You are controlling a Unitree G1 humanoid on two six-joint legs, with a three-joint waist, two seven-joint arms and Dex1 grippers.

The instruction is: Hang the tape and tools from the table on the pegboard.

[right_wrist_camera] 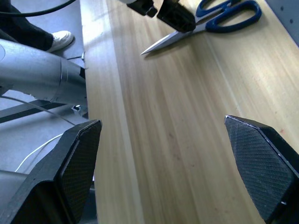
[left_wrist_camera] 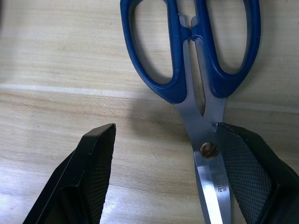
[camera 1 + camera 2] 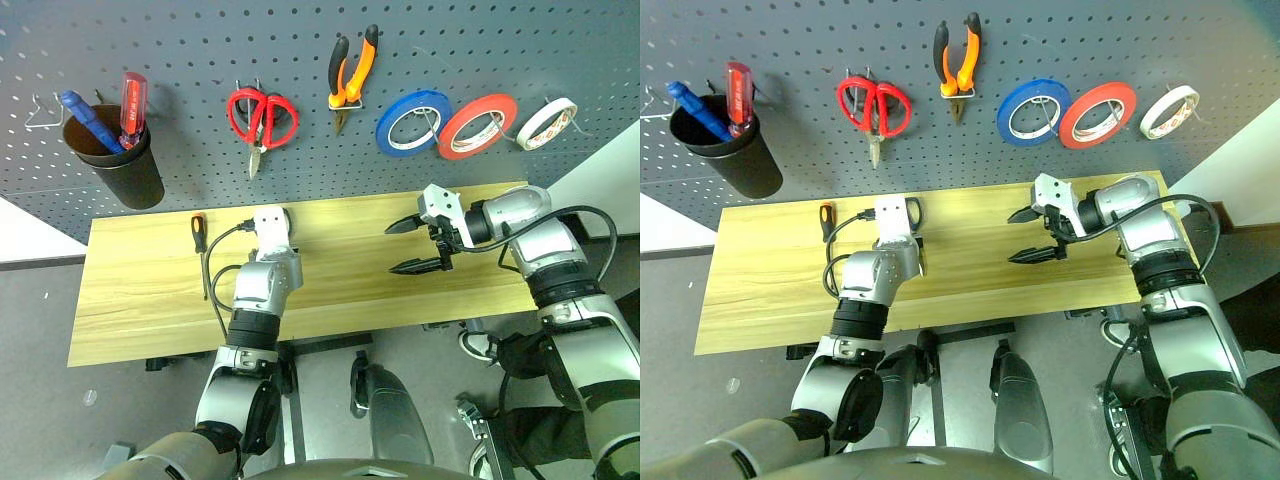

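Dark-blue-handled scissors lie flat on the light wooden table, near its back edge. My left gripper hovers open just above them, one finger beside the blade pivot and the other well clear over bare wood. A small orange-and-black screwdriver lies to its left on the table. On the dark grey pegboard hang the orange-and-black pliers and, far right, the white tape. My right gripper is open and empty above the table's right part, pointing left.
A black cup with a blue-handled and a red-handled screwdriver hangs at the pegboard's left. Red scissors, a blue tape roll and a red tape roll hang there too. A black cable loops beside my left wrist.
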